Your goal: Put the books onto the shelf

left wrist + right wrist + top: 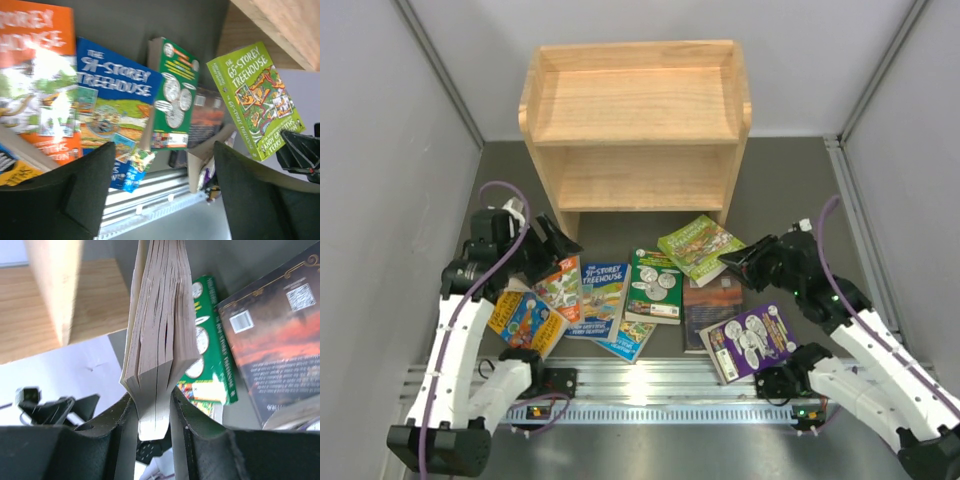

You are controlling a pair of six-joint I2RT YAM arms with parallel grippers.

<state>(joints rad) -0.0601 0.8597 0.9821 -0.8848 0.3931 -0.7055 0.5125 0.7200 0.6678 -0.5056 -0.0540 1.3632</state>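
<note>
Your right hand is clenched on the page edge of the lime-green book. Its wrist view shows that grip, and the cover is hidden there. The left wrist view shows the cover, held up near the wooden shelf. Your left hand is spread, holding nothing. The other books overlap on the dark grey table, between pale walls; some titles are blurred.

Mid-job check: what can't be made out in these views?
- Light green book, right wrist view: cover unseen, only page edges pinched in the right gripper.
- Brown book, top view: partly covered by the purple book.
- Orange book, left wrist view: glare washes out its cover; frame edge cuts it.
- Shelf, top view: lower tier's rear hidden under the upper board.
</note>
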